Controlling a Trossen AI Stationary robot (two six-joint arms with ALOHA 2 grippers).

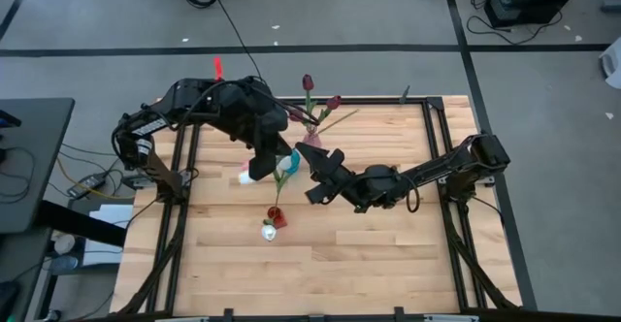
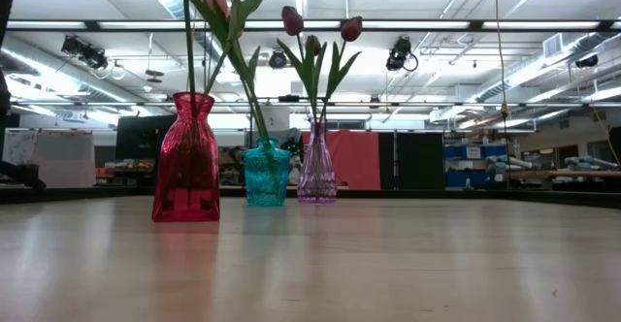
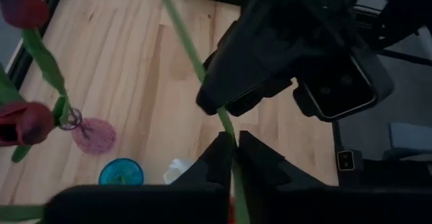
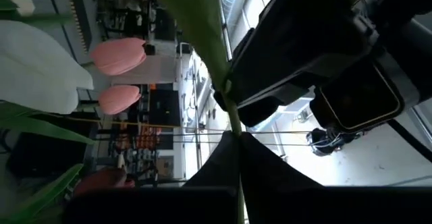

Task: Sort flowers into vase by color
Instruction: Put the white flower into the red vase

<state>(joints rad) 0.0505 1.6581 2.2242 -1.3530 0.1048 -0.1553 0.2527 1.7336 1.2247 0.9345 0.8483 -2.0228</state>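
Observation:
Both grippers are shut on one tulip's thin green stem [image 3: 191, 48], above the table's middle. My left gripper [image 1: 264, 167] comes from the left and my right gripper [image 1: 312, 163] from the right, with their tips close together. I cannot make out the held tulip's head. Three vases stand on their bases. The red vase [image 2: 186, 157] holds pink and white tulips. The teal vase [image 2: 267, 173] holds a leafy stem. The purple vase [image 2: 316, 172] holds dark maroon tulips [image 2: 292, 19]. My left gripper [image 3: 233, 151] pinches the green stem [image 3: 228, 128] between its two fingers, which lie across it. The stem is lifted clear of the table and runs on past the fingers on both sides. My right gripper [image 4: 233, 146] pinches the same stem [image 4: 232, 119] between its two fingers, just beside my left gripper's fingers [image 4: 266, 109]. Its fingers also lie across the stem.
The three vases stand close together under and beside the grippers: purple [image 1: 310, 134] toward the far edge, teal [image 1: 292, 160] in the middle, red [image 1: 277, 214] nearer. A white tulip head [image 1: 269, 231] sits by the red vase. Bare wood [image 1: 388, 254] lies toward the near edge.

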